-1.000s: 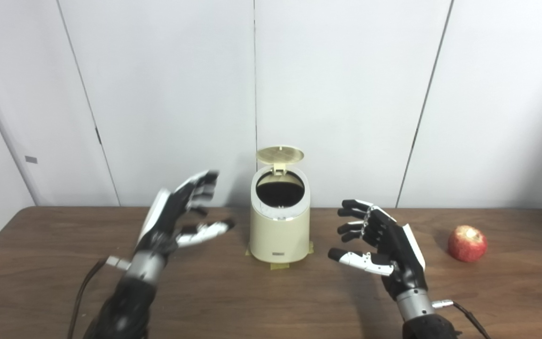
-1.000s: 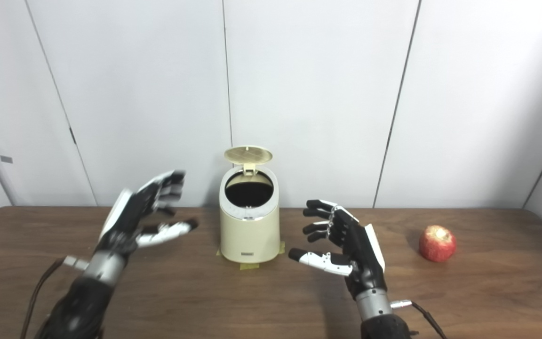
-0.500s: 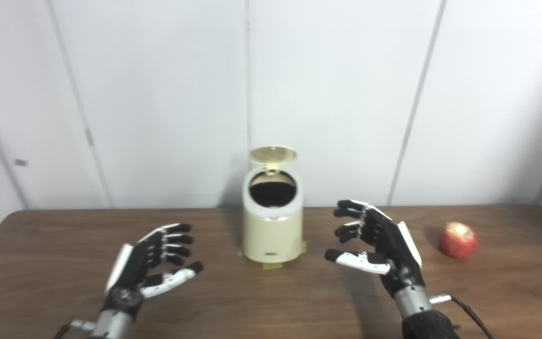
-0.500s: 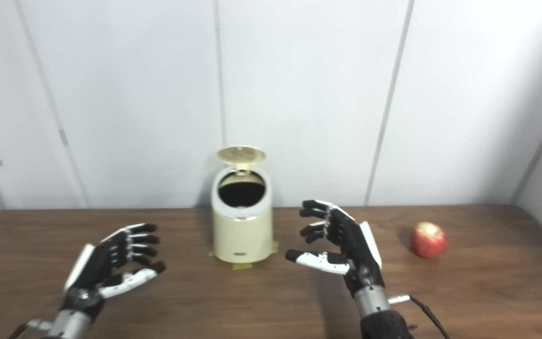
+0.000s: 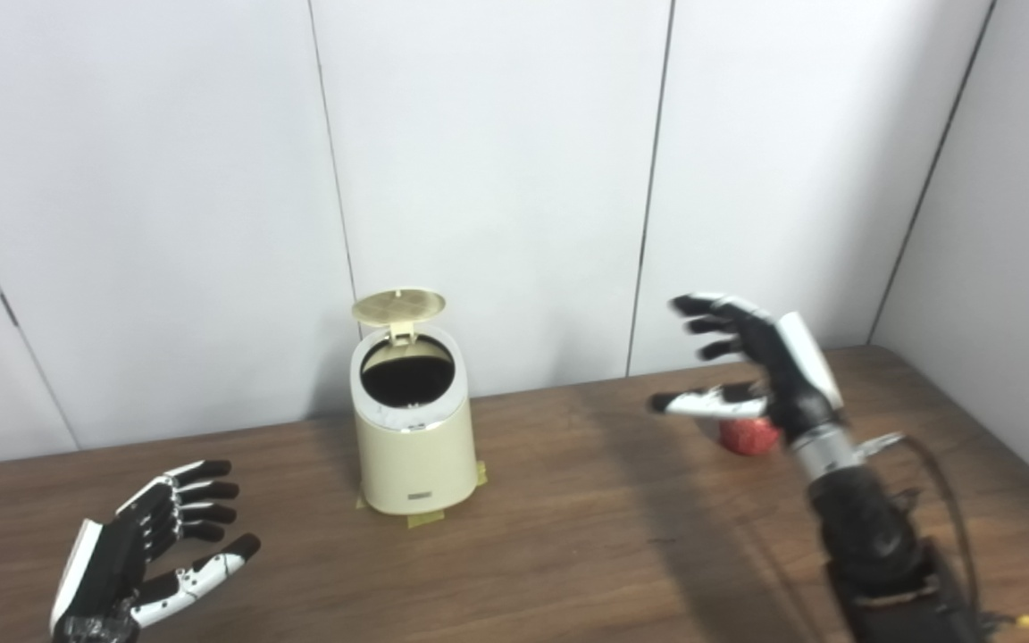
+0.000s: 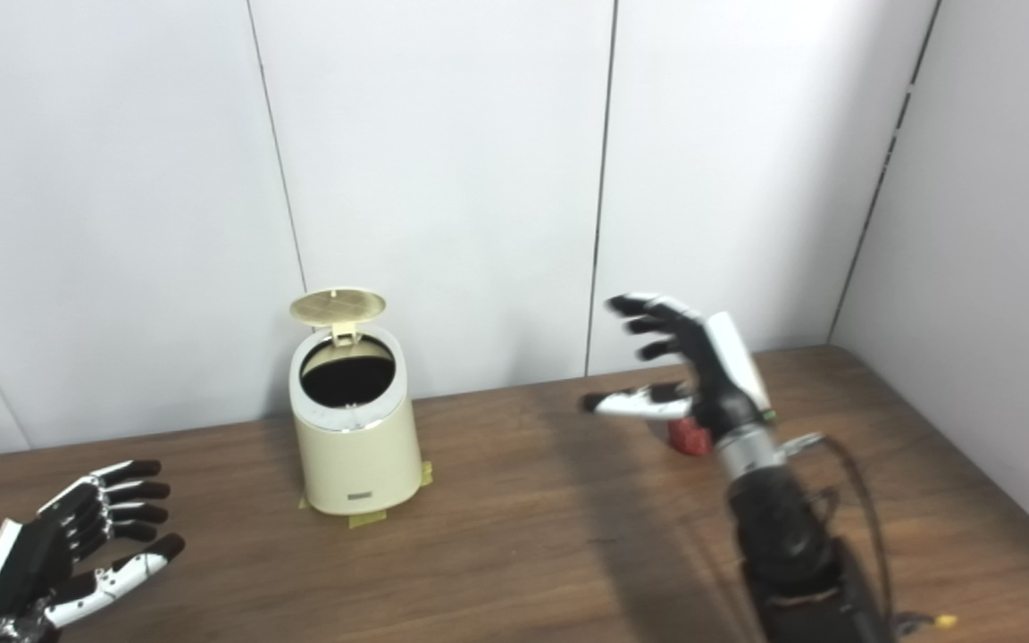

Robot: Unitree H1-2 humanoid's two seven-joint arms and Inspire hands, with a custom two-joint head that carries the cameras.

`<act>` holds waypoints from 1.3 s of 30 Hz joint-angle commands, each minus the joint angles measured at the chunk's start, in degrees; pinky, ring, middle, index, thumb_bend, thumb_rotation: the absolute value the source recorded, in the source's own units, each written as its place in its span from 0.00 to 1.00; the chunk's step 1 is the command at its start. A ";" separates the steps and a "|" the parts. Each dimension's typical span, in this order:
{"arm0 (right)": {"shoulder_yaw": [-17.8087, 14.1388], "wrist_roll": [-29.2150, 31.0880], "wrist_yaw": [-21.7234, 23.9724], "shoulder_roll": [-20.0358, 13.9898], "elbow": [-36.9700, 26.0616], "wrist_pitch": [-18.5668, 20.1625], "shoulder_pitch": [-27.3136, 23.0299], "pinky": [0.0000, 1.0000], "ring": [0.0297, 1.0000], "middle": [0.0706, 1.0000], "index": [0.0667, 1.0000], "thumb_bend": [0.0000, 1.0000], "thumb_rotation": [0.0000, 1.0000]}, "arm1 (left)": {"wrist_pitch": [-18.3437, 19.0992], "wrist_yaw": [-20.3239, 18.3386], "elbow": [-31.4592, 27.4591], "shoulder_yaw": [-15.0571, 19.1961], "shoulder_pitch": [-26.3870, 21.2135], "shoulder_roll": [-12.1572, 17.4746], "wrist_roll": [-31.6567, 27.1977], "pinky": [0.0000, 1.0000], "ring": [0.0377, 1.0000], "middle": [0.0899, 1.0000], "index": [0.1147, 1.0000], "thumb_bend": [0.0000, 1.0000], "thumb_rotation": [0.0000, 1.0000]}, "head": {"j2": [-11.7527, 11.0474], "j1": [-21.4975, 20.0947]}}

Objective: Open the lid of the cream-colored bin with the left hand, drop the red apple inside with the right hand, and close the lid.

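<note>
Both hands are spread and empty: the left hand [image 5: 135, 558] low near the wooden table's [image 5: 568, 536] front edge, the right hand [image 5: 760, 366] raised above the red apple [image 5: 747, 438], which it partly hides. The cream-colored cylindrical bin [image 5: 412, 438] stands well apart, its round lid [image 5: 398, 305] up. Lower the right hand squarely over the apple, then close evenly around it.
</note>
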 commanded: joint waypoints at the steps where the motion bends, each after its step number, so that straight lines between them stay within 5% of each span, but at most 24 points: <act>1: -1.62 -0.81 0.02 -3.11 -1.13 0.58 -2.63 0.65 0.74 0.77 0.74 0.83 0.14 | -0.77 0.42 -1.28 0.55 -2.86 1.07 -0.34 0.58 0.60 0.65 0.70 0.65 0.06 | -0.05 -0.72; 8: -3.06 1.36 3.91 -9.21 2.92 4.17 -2.14 0.69 0.80 0.85 0.83 0.83 0.11 | 1.09 0.32 -3.00 0.39 -2.94 1.34 -0.10 0.58 0.61 0.66 0.70 0.62 0.00 | 0.03 -2.05; 16: -2.43 3.53 7.66 -11.86 9.92 7.10 -1.94 0.75 0.87 0.90 0.88 0.81 0.12 | 0.84 -0.16 -3.57 0.18 -3.06 1.52 -0.37 0.57 0.60 0.65 0.71 0.61 0.00 | 0.21 -2.23; 24: -1.07 6.26 8.85 -11.77 18.97 3.69 -3.97 0.83 0.91 0.93 0.91 0.84 0.12 | 2.23 -0.45 -5.13 0.18 -2.79 1.57 -0.62 0.57 0.60 0.65 0.71 0.60 0.00 | 0.60 -2.01; 34: 1.53 5.82 6.08 -10.39 30.52 -0.16 -7.26 0.79 0.87 0.89 0.90 0.85 0.16 | 5.05 -0.38 -7.21 -0.08 -2.39 0.95 0.29 0.57 0.60 0.64 0.69 0.62 0.00 | 0.87 -1.38; 39: 1.87 6.92 4.95 -9.07 33.38 -2.93 -7.94 0.81 0.87 0.89 0.90 0.83 0.10 | 6.94 -0.43 -8.55 -0.38 -2.14 0.81 0.72 0.57 0.60 0.64 0.69 0.61 0.00 | 0.87 -1.38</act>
